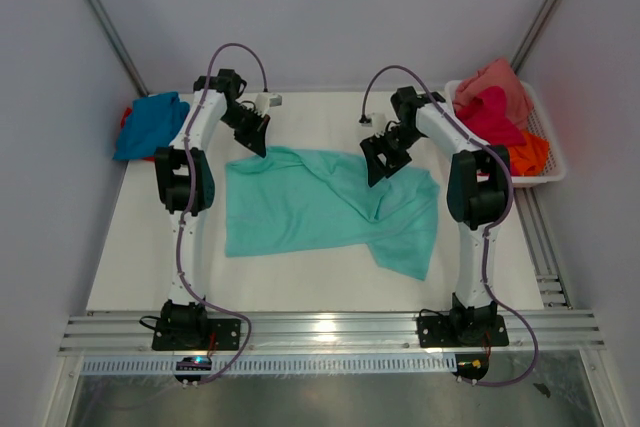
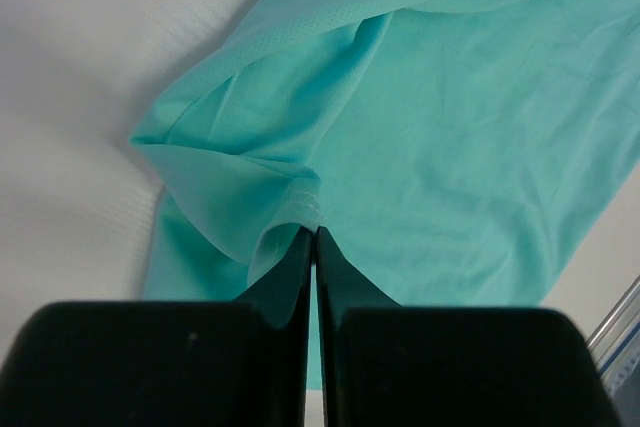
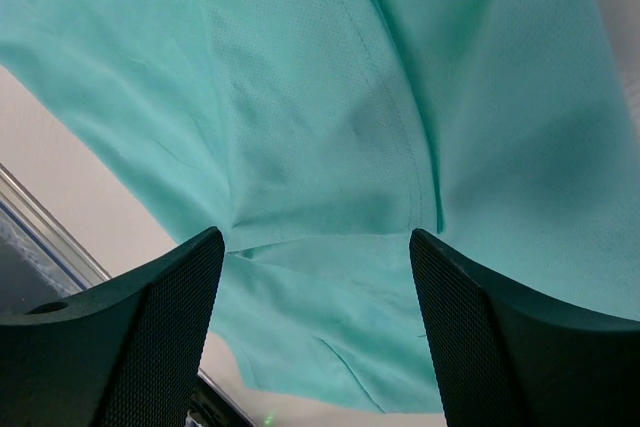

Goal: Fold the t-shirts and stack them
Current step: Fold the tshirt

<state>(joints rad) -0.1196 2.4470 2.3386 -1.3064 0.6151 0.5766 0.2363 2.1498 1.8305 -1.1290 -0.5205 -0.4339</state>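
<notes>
T-shirt cloth takes up the middle of the tabletop (image 1: 300, 292): the mint-teal t-shirt (image 1: 320, 209) lies spread but rumpled, with a diagonal fold across its centre and its right part reaching closer to the near edge than the rest. At its far-left corner a small bunched fold rises into the left gripper (image 1: 258, 147), whose jaws are pressed fully together on that pinch of fabric; the left wrist view shows the cloth puckered right at the fingertips (image 2: 300, 247). Over the far-right part of the same shirt hangs the right gripper (image 1: 378, 175), its jaws spread wide with nothing between them but the seamed cloth below; whether the fingertips (image 3: 195, 257) touch the fabric cannot be told. Well apart at the far-left corner of the tabletop sits a crumpled blue t-shirt (image 1: 150, 125) with a sliver of red t-shirt (image 1: 124, 119) showing beside it. Along the right edge stands the white mesh basket (image 1: 548, 169), holding a salmon pink t-shirt (image 1: 495, 82), a magenta t-shirt (image 1: 490, 117) and an orange t-shirt (image 1: 527, 155) heaped together.
</notes>
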